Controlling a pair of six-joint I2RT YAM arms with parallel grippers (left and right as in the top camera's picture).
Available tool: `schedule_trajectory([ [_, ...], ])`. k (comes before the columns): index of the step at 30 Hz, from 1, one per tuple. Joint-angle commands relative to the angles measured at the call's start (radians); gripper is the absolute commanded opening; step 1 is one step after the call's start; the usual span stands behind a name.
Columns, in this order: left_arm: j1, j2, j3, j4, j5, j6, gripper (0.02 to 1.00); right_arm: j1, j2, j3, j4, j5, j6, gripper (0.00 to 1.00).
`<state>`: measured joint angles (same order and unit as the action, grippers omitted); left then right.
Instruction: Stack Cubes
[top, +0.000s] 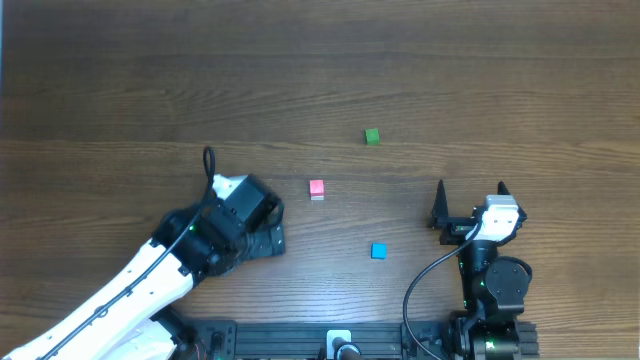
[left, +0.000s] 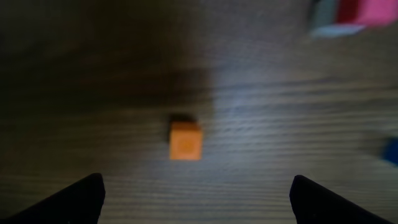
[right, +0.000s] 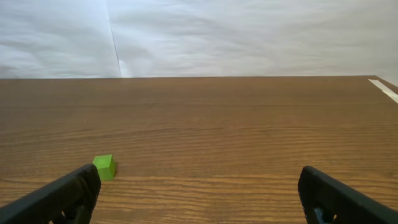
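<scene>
Lying centred ahead of spread left tool (left: 196, 190): orange cube (left: 185, 141); right tool (right: 199, 177) spread.

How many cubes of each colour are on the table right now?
Green cube: 1
Pink cube: 1
Blue cube: 1
Orange cube: 1
Grey cube: 1
Total: 5 cubes

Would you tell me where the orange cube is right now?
In the left wrist view, the orange cube sits just ahead of the left gripper, pink cube farther off.
</scene>
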<state>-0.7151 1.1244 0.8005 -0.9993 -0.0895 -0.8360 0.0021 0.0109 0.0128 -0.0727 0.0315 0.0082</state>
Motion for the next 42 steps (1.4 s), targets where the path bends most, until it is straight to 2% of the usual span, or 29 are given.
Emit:
schedule_trajectory([
  [1, 0.006, -0.026, -0.099, 0.050, 0.029, -0.034, 0.945, -0.005, -0.006, -0.008, 0.002, -0.008, 0.005, 0.993],
  [9, -0.003, 0.075, -0.178, 0.175, 0.039, -0.036, 0.893, -0.005, -0.006, -0.008, 0.002, -0.008, 0.005, 0.991],
  [31, -0.003, 0.247, -0.188, 0.286, -0.025, -0.027, 0.733, -0.005, -0.006, -0.008, 0.002, -0.008, 0.005, 0.991],
  [38, -0.003, 0.246, -0.208, 0.313, -0.024, -0.010, 0.623, -0.005, -0.006, -0.008, 0.002, -0.008, 0.005, 0.991],
  [42, -0.003, 0.246, -0.208, 0.312, -0.024, -0.009, 0.505, -0.005, -0.006, -0.008, 0.002, -0.008, 0.005, 0.991],
])
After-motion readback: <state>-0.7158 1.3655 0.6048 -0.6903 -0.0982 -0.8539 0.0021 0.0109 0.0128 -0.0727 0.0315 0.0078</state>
